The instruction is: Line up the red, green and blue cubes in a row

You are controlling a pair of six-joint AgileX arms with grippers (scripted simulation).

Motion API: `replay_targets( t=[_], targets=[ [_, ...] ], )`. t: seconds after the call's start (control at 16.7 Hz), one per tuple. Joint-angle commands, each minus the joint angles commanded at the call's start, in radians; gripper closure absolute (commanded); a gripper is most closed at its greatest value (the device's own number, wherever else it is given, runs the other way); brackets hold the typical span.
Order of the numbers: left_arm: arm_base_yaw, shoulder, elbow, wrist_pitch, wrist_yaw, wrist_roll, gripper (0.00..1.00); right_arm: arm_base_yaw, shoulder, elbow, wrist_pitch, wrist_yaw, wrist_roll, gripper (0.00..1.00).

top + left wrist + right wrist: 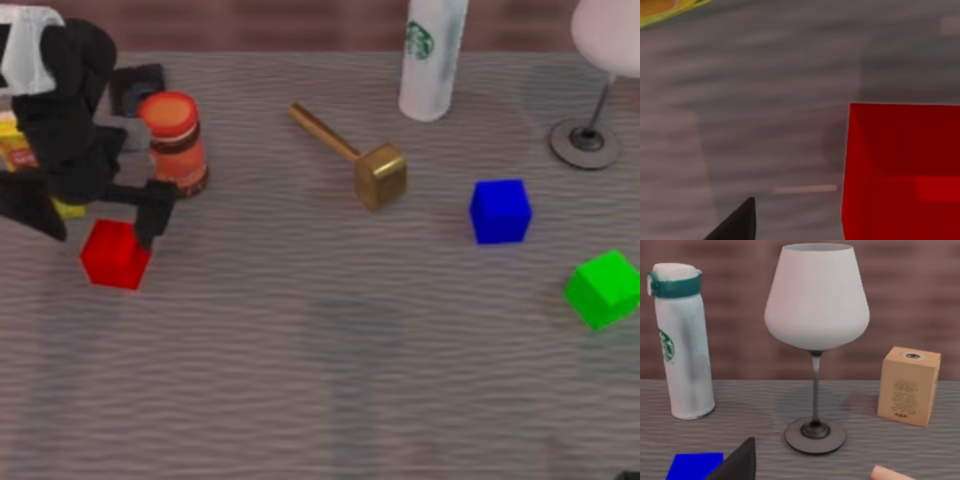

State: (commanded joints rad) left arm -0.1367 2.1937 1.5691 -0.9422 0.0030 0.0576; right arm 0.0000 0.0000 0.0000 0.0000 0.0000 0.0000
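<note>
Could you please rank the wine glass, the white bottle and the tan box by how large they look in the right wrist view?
1. Wine glass
2. White bottle, nearly as tall but narrower
3. Tan box, clearly smallest

All three stand at a similar depth, so this ranking seems fair.

I work at a rendered tabletop scene, not a real room: a grey woven-look table (320, 340) against a flat brown wall (920, 300). Household odds sit about as props: a white tumbler (432, 55), a wine glass (816, 320), a brass mallet (360, 160), a red-lidded jar (175, 140).
</note>
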Motion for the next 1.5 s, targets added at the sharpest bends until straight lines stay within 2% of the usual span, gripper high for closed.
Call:
replay_targets(
  t=[0.24,0.48,1.26,1.5],
  targets=[
    [-0.001,0.059,-0.073,0.130,0.001,0.000,0.00,0.000,0.000,0.000,0.000,0.000,0.000,0.00],
    [-0.001,0.064,-0.078,0.138,0.001,0.000,0.00,0.000,0.000,0.000,0.000,0.000,0.000,0.00],
    [-0.001,0.064,-0.078,0.138,0.001,0.000,0.98,0.000,0.000,0.000,0.000,0.000,0.000,0.00],
    [-0.001,0.064,-0.078,0.138,0.001,0.000,1.00,0.000,0.000,0.000,0.000,0.000,0.000,0.00]
  ],
)
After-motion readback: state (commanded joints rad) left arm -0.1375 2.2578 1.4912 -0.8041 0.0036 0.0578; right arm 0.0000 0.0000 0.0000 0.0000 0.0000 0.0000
